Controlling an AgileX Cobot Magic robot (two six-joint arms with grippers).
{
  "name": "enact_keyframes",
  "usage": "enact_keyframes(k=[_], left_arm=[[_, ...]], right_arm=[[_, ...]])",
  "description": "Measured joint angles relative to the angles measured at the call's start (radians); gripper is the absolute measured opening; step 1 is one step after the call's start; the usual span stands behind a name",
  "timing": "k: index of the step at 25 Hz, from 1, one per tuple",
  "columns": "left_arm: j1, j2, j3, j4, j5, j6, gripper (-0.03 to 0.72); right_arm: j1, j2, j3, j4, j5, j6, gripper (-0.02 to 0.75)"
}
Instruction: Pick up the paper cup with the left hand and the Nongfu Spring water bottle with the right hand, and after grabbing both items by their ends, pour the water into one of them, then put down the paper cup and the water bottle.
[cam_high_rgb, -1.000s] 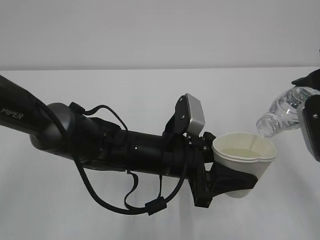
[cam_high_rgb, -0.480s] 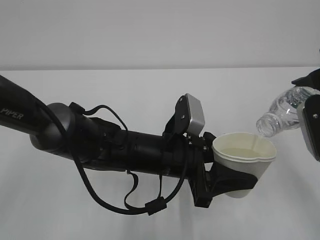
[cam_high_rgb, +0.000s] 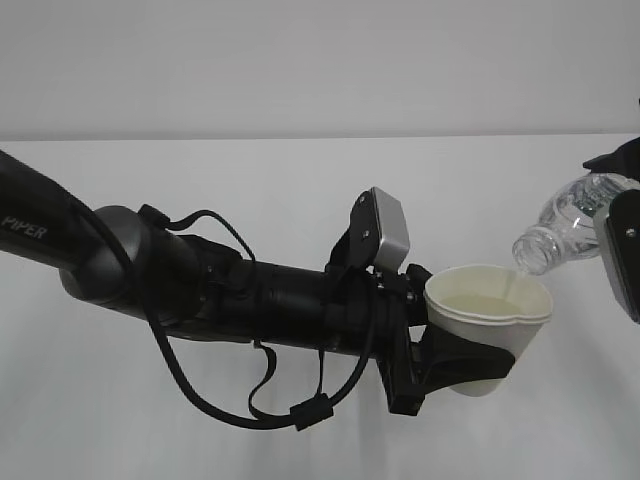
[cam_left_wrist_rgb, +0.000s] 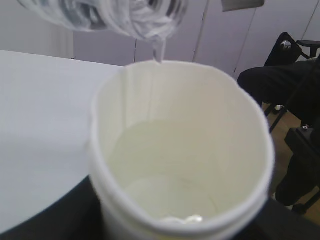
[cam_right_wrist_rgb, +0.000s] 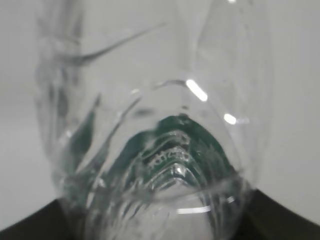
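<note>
The paper cup (cam_high_rgb: 489, 322) is clasped low on its wall by the black jaws of the left hand (cam_high_rgb: 462, 368), which is carried on a black arm marked "PIPER" and reaches in from the left above the white table (cam_high_rgb: 300, 180). The cup is held upright and clear of the tabletop, its rolled rim pressed slightly out of round. Water is seen more than halfway up inside it in the left wrist view, over the cream-tinted bottom. The Nongfu Spring water bottle (cam_high_rgb: 562, 224) is gripped at its rear end by the right hand (cam_high_rgb: 622, 232), seen only partly at the right edge of the exterior view. The bottle is tilted with its uncapped mouth downward and to the left, set just above the far right side of the cup's rim. A thin stream of water (cam_left_wrist_rgb: 158, 49) is seen falling from the mouth onto the inner wall of the cup. Through the clear ribbed plastic, the green label (cam_right_wrist_rgb: 172, 145) is glimpsed in the right wrist view.
</note>
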Motion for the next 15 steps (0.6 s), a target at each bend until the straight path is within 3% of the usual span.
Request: enact_keyframes(k=[15], left_arm=[[0.000,0.000,0.000,0.002,0.000,-0.004,0.412]], right_arm=[[0.000,0.000,0.000,0.000,0.000,-0.010,0.410]])
